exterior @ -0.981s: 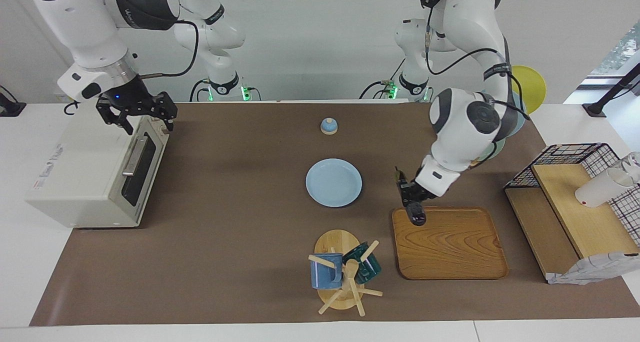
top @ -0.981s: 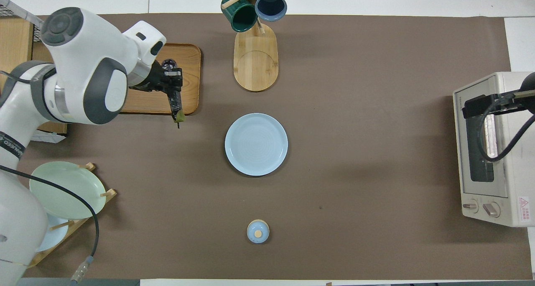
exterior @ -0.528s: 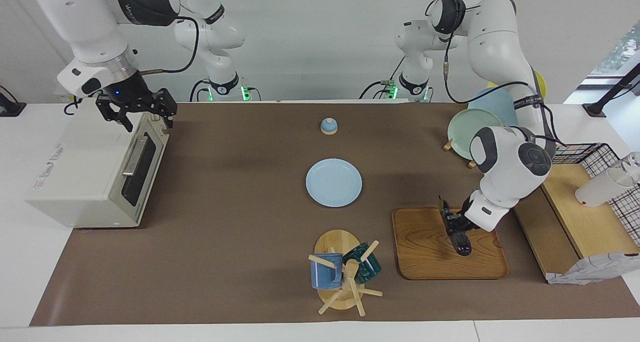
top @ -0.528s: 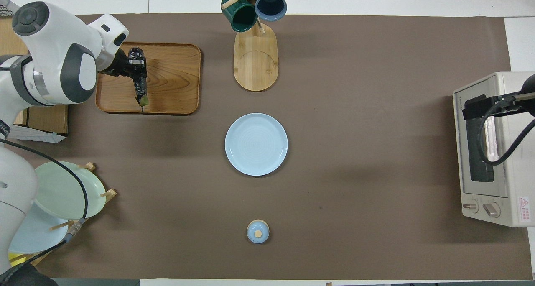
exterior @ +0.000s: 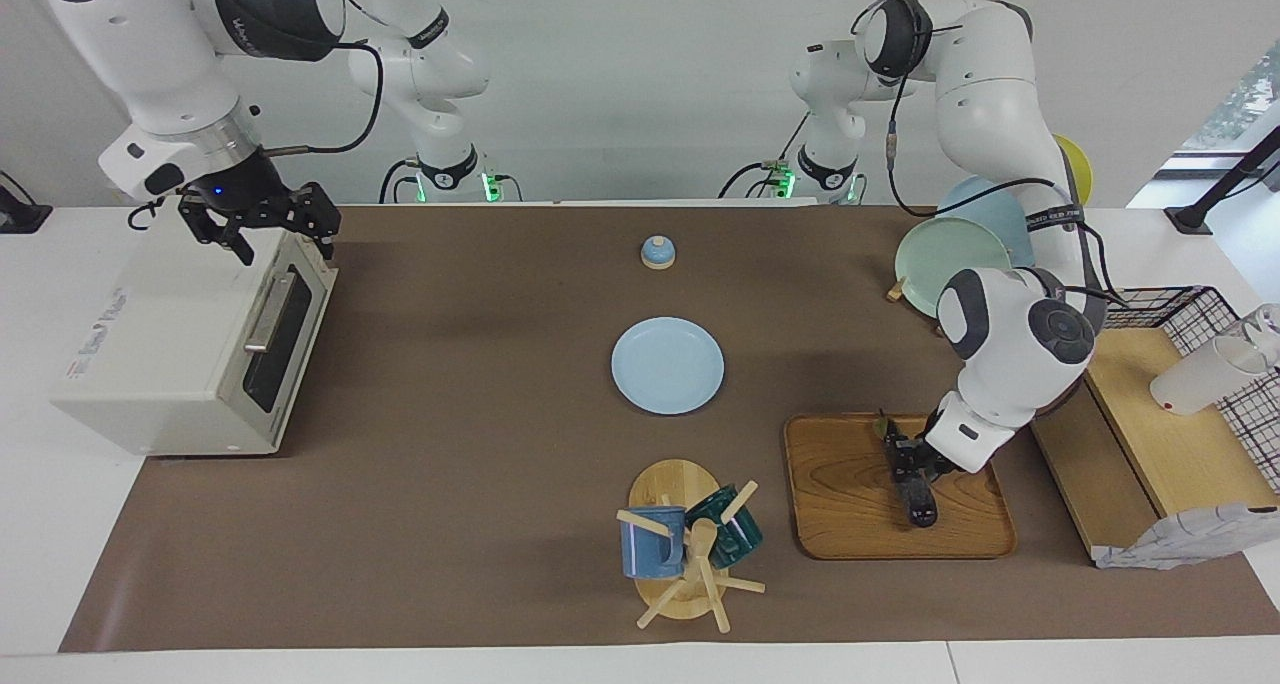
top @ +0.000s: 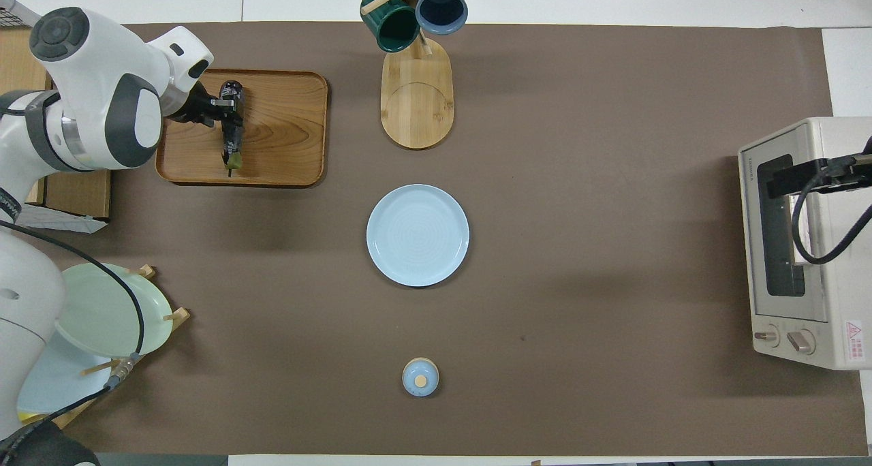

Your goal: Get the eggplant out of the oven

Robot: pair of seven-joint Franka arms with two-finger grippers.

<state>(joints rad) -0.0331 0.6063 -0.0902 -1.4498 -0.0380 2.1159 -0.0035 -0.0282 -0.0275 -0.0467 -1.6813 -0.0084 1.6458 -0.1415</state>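
The left gripper (exterior: 912, 461) is holding the eggplant (exterior: 914, 489) low over the wooden tray (exterior: 850, 504), its jaws starting to open around the vegetable. The eggplant is lying along the tray toward the left arm's end of the table, green stem end pointing toward the robots, and from the facing view it is looking as good as touching the wood, though I cannot tell whether its weight is resting there. The toaster oven (exterior: 180, 349) is sitting at the right arm's end of the table with its dark glass door shut, so the eggplant is well apart from it now. The right gripper (exterior: 262, 226) is hanging over the oven's top edge nearest the robots, jaws spread wide and holding nothing, waiting.

I'd judge this the set-down, the last stretch of the job. What the next move is calling for: finishing the gentle release, jaws parting just enough, then a straight lift clear so the slim eggplant is not rolling toward the tray's rim. The light blue plate (exterior: 667, 365) mid-table is sitting unused.
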